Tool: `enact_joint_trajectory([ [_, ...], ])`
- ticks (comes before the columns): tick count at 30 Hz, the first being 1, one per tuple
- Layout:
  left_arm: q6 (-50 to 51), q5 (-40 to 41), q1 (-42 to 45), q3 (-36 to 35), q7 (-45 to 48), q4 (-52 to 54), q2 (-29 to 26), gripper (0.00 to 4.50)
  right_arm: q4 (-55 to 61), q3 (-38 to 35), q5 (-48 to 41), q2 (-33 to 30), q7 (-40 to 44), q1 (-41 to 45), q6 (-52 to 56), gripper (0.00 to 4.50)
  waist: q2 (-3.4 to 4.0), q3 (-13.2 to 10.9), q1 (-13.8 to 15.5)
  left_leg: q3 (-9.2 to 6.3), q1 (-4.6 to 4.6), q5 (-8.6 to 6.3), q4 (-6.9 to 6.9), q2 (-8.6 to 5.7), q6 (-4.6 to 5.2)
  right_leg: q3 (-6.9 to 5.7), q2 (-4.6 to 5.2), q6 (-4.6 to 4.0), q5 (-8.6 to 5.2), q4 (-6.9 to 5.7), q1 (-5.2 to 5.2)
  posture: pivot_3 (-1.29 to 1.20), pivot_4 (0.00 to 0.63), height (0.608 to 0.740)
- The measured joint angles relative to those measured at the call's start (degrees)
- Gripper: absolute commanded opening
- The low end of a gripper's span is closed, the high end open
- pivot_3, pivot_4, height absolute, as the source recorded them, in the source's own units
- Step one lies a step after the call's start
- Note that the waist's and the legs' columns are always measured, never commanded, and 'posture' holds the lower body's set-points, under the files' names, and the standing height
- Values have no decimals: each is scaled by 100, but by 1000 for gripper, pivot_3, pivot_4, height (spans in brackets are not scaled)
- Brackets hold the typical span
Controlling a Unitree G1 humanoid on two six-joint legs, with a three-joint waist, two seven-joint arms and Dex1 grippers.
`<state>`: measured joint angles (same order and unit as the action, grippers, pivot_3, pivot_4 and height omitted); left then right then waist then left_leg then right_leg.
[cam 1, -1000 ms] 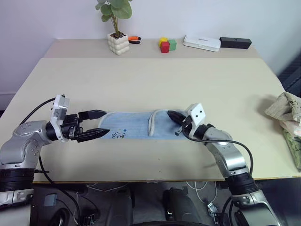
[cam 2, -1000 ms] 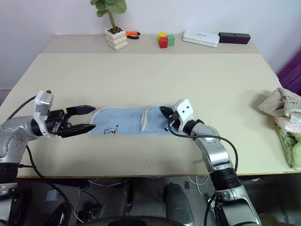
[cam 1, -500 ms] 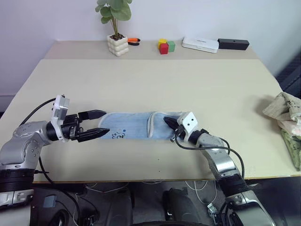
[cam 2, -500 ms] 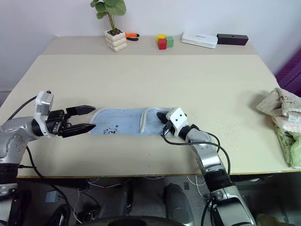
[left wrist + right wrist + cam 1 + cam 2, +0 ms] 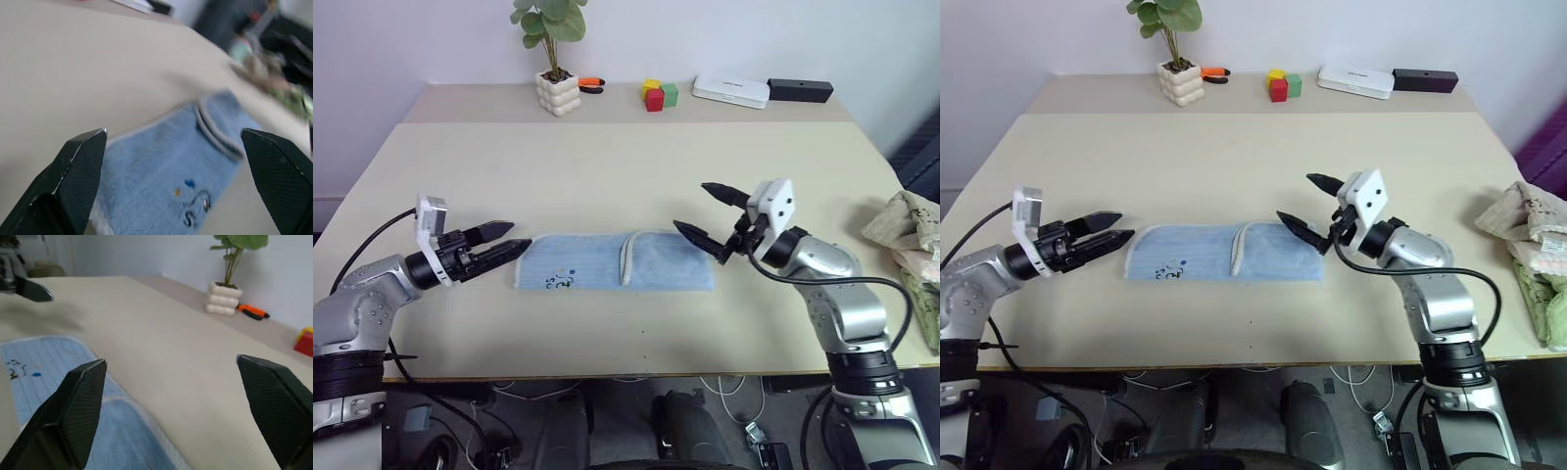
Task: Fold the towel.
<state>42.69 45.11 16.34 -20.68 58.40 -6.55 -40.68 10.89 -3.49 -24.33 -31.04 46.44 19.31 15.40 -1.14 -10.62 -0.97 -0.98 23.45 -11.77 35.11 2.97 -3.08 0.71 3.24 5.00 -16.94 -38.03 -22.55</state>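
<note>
Tabletop [image 5: 607,157]: beige, spanning most of the frame; a second strip along the upper edge keeps spare items well apart from the work area.
Towel [image 5: 607,274]: light blue, lying flat in the lower centre as a long narrow band. Its right part is lapped over the left, with the pale hem [image 5: 626,264] showing as a curved seam near the middle and the dark embroidered mark [image 5: 560,284] left of that. My reading: at least one fold is already laid, and the band lies crosswise so each arm can reach one end.
Right gripper [image 5: 713,217]: centre right, raised above the towel's right end and clear of it, jaws spread wide and holding nothing. Judging by that pose, it is no longer needed on the cloth.
Left gripper [image 5: 507,241]: lower left, low over the tabletop just beside the towel's left end. The wrist view shows its jaws parted wide with nothing between them, pointing along the band, probably lined up to take that end for the next fold.
Patterned cloth [image 5: 911,235]: beige-olive heap at the right edge, not part of the job.
Plant pot [image 5: 558,90]: upper left.
Coloured blocks [image 5: 658,94]: upper centre.
White box [image 5: 732,90]: upper right, beside a black bar [image 5: 803,90].
</note>
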Motion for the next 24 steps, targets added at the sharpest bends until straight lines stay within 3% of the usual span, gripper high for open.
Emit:
enact_joint_trajectory([
  [5, 1782, 1706, -975, -912, -1328, 869, 512, 4500, 577, -171, -760, -566, 749, -440, 474, 4427, 0, -1, -13, 7, -2, -4, 0, 0, 5, 7, 10, 6, 0, -1, 2, 0, 150, 740],
  [8, 2345, 2717, -1315, -1317, -2311, 1024, 866, 4500, 691, -375, -942, -860, 1074, -527, 525, 4427, -5, -2, 29, -1, -3, -4, 6, 0, 4, 3, 9, 1, -2, -1, 6, 0, 150, 740],
  [11, 2306, 3800, -1446, -1677, -3534, 1163, 1271, 4500, 711, -392, -952, -1045, 1353, -571, 394, 4427, -9, 0, 50, -4, -9, -4, 16, -7, 4, 1, 20, -18, -11, 2, 23, 0, 150, 740],
  [15, 2021, 4391, -1907, -1563, -4685, 1643, 1833, 4500, 625, -379, -825, -1036, 1427, -581, 215, 4427, -12, -1, 37, 16, -7, -4, 14, -15, 3, 17, 29, -17, -11, 10, 17, 0, 150, 740],
  [20, 1640, 5815, -2294, -1209, -5809, 1798, 1898, 4500, 624, -293, -774, -817, 1308, -567, 163, 4427, -12, 0, 39, 18, -9, -4, 14, -15, 3, 20, 30, -19, -11, 9, 15, 0, 150, 740],
  [24, 1375, 6221, -2584, -1063, -6254, 1775, 1767, 4500, 620, -237, -693, -732, 1239, -586, 87, 4427, -12, 0, 44, 23, -8, -5, 13, -15, 3, 22, 29, -21, -12, 11, 12, 0, 150, 740],
])
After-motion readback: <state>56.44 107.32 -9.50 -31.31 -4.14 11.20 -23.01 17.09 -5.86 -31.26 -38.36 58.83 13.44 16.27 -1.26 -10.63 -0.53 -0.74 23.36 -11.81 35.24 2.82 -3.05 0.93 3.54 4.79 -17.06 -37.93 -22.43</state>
